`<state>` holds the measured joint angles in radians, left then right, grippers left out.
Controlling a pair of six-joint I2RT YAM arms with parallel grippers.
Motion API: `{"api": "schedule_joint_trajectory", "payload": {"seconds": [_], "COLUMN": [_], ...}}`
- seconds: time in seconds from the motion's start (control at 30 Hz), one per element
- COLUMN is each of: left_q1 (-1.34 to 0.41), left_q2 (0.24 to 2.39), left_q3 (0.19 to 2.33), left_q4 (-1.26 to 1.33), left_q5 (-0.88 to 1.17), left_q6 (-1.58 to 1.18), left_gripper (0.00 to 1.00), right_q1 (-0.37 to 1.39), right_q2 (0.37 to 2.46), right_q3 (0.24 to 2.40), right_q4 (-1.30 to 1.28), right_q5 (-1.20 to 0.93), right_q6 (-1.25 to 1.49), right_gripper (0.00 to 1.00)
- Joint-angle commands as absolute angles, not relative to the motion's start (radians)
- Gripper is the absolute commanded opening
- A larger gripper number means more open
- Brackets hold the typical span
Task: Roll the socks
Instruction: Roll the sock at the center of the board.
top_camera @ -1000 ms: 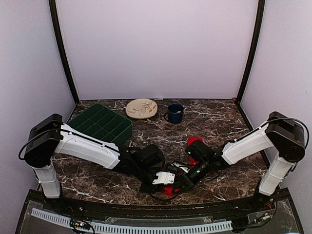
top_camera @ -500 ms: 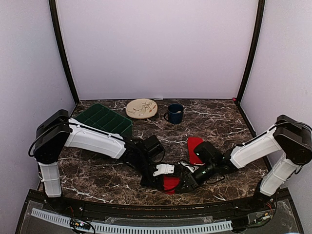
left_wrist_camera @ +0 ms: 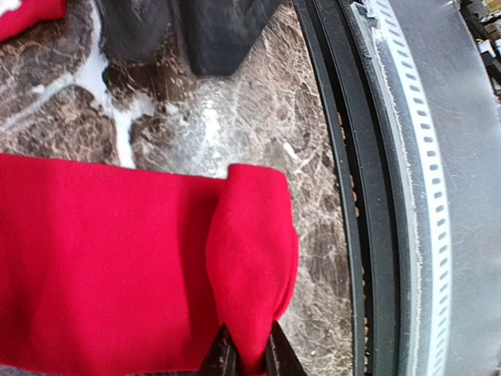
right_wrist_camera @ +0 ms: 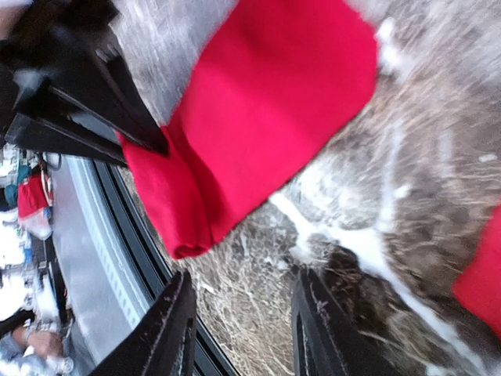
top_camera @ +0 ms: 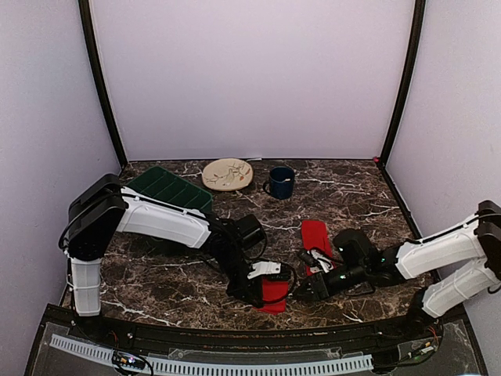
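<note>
One red sock (top_camera: 275, 294) lies flat near the table's front edge, its near end folded over into a small roll (left_wrist_camera: 254, 266). My left gripper (top_camera: 262, 288) is shut on that folded end; its fingertips (left_wrist_camera: 249, 356) pinch the red fabric. The same sock shows in the right wrist view (right_wrist_camera: 258, 117). My right gripper (top_camera: 307, 290) is open and empty just right of the sock, its fingers (right_wrist_camera: 176, 329) spread over bare marble. The second red sock (top_camera: 315, 237) lies flat further back, partly under the right arm. No white band shows.
A green compartment tray (top_camera: 166, 196) stands at the back left, a cream plate (top_camera: 228, 174) and a dark blue mug (top_camera: 281, 182) at the back middle. The black table rim (left_wrist_camera: 344, 188) runs just beside the sock's folded end.
My right gripper has let go, opened and drawn back to the right, away from the sock. My left gripper stays shut on the folded end; the sock now shows more plainly.
</note>
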<state>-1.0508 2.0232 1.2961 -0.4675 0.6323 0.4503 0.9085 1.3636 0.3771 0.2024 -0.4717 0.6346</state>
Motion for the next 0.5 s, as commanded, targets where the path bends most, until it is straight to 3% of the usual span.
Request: {"api": "schedule_joint_trajectory", "payload": {"seconds": [0.0, 0.2, 0.47], "left_q1": [-1.035, -1.022, -0.995], "left_q2": [2.051, 2.109, 2.162], "left_q3": [1.333, 1.388, 1.445], "left_q4": [-0.569, -0.641, -0.703], "left_q5": [0.707, 0.758, 0.823], "left_q6": [0.432, 0.422, 0.423], "left_gripper": [0.12, 0.13, 0.13], "right_q1": [0.912, 1.017, 1.226], "right_q2": [1.229, 1.122, 1.135], "right_q3": [0.34, 0.356, 0.395], "right_q4": [0.199, 0.099, 0.061], "right_q5": [-0.301, -0.12, 0.098], "right_q6": [0.627, 0.531, 0.436], "right_gripper": [0.4, 0.4, 0.41]}}
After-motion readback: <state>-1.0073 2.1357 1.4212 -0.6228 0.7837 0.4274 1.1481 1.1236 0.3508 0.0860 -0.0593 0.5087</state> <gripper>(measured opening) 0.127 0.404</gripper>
